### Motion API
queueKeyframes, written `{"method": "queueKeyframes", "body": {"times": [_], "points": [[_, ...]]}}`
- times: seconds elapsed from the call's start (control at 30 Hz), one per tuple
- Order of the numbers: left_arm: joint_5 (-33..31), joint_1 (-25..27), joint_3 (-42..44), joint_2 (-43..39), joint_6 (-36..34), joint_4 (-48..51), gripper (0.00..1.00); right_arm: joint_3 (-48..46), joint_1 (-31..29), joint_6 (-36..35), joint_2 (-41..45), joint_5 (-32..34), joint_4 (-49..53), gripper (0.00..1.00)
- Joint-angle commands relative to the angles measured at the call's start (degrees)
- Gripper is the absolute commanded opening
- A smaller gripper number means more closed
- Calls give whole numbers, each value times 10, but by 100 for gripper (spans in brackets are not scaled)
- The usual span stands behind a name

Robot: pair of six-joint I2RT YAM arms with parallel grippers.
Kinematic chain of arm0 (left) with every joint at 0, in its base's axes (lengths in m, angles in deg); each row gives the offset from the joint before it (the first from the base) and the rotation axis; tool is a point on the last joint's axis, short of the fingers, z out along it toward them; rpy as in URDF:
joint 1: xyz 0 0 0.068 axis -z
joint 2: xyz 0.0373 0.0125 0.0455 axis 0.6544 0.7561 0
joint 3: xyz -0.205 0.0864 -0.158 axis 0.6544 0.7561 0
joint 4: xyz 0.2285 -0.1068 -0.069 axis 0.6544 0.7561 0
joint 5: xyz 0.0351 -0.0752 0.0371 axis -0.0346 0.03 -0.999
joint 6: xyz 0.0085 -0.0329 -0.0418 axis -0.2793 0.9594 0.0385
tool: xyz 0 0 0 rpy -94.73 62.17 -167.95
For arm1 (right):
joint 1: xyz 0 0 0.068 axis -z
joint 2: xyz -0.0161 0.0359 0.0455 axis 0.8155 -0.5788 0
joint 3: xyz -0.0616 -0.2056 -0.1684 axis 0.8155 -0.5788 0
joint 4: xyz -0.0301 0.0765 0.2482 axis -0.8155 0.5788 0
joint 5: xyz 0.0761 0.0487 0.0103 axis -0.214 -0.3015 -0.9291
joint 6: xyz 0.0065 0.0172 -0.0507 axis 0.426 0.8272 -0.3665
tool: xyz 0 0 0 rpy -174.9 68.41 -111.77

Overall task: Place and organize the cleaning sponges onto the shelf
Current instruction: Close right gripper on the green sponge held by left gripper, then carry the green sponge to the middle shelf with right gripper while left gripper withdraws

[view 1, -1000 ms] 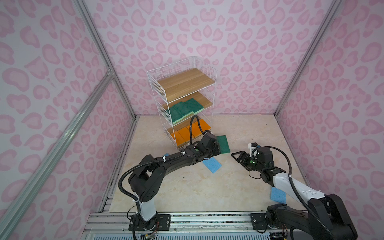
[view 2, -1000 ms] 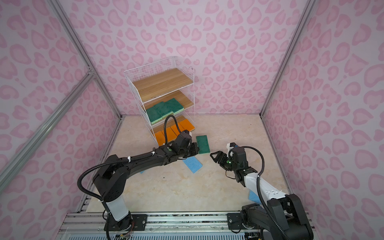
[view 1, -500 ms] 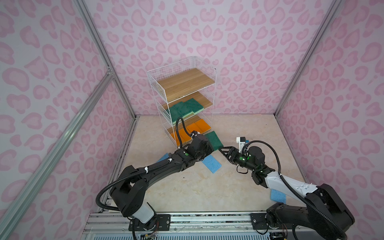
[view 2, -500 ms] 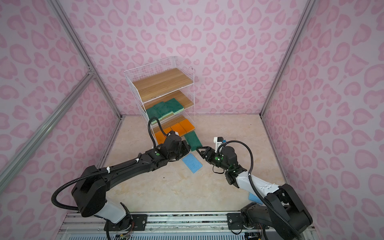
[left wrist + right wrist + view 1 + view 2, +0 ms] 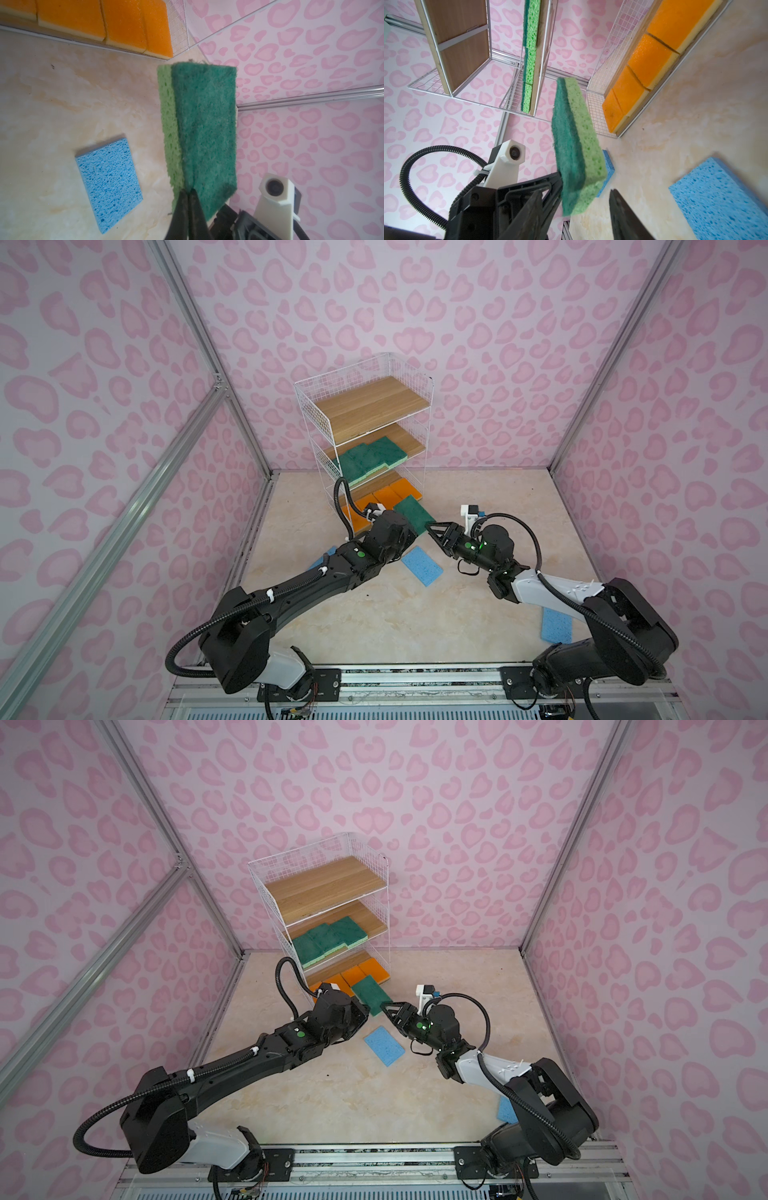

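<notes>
Found a light blue sponge (image 5: pixel 319 561) flat on the table (image 5: pixel 374 626) at the left, mostly hidden behind the left arm (image 5: pixel 299 593). Saw the shelf (image 5: pixel 370 406) standing at the back, a little left of middle, top board bare. Counted three dark green sponges (image 5: pixel 370 457) side by side on its middle board and, in the right wrist view, four orange sponges (image 5: pixel 643 68) in a row on its bottom board. Found the left end effector (image 5: pixel 188 192) clenched on one short end of a fourth dark green sponge (image 5: pixel 203 128), held clear of the table just in front of the bottom tier, dark scouring face showing in both top views, pale green side beneath. Could not make out those fingertips in the top views, hidden under the wrist. Noted a second light blue sponge (image 5: pixel 422 567) flat on the table, near the held sponge and between the two arms, touching neither. Found the right end effector (image 5: pixel 575 191) released, jaws standing apart on either side of the same end of the held sponge and of the left fingers gripping it. Saw a clear gap between the pale face and the finger (image 5: pixel 620 207) on that side; could not tell contact on the dark side. Found a third light blue sponge (image 5: pixel 557 625) flat on the table at the far right, partly covered by the right arm (image 5: pixel 552 593).
</notes>
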Motion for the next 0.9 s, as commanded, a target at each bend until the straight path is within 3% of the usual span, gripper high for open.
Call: {"method": "queueKeyframes", "body": {"times": [0.0, 0.23, 0.77, 0.8, 0.83, 0.87], "points": [[-28, 0, 9, -20, 3, -21, 3, 2, -7, 6, -11, 4, -34, 53], [-23, 2, 24, -31, 11, -36, 4, 17, -11, 18, -40, -1, -74, 51], [-22, 3, 38, -47, 6, -37, 4, 24, -19, 40, -75, -5, -127, 26], [-23, 4, 42, -51, 5, -37, 5, 24, -20, 39, -73, -4, -123, 24], [-21, 3, 44, -54, -2, -38, 13, 22, -19, 36, -71, -4, -121, 22], [-19, 4, 43, -57, -15, -34, 29, 22, -20, 35, -68, -4, -117, 21]]}}
